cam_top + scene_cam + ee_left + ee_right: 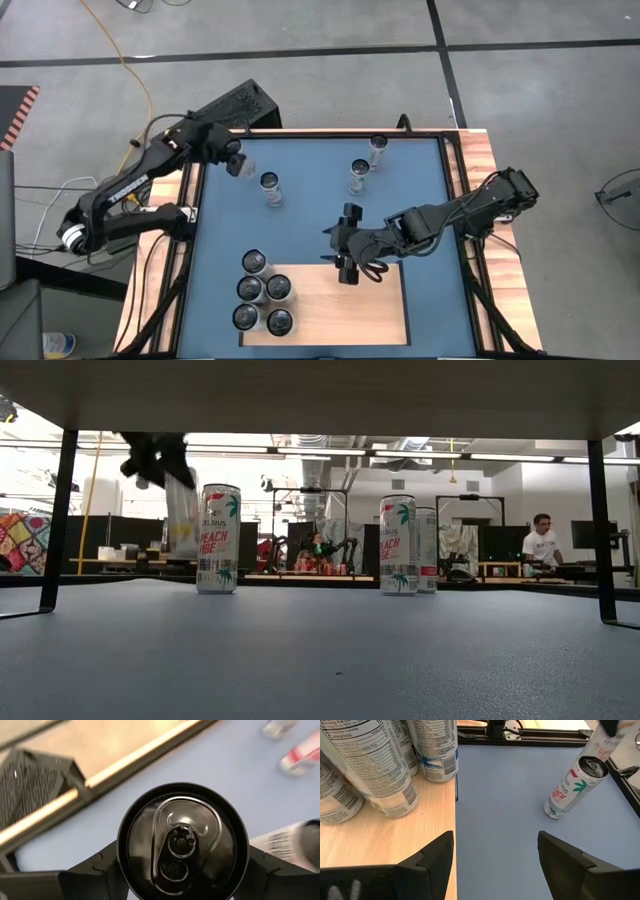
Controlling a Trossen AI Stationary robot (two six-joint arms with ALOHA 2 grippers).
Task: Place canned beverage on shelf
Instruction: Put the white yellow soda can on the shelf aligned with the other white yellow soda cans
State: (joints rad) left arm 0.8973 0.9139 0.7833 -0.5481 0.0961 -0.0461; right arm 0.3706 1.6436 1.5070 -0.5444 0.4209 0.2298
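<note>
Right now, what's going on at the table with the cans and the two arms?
The left gripper is closed around a white beverage can at the far left of the blue table surface, seemingly lifted clear. The right gripper hangs open and empty over the edge of the pale wooden shelf panel, where five cans already stand grouped. Three more cans stand loose on the blue surface.

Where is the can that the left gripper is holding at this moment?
In the high view, the held can is in the left gripper over the blue surface's far-left corner, apart from the nearest standing can. In the low view it hangs above the surface.
</note>
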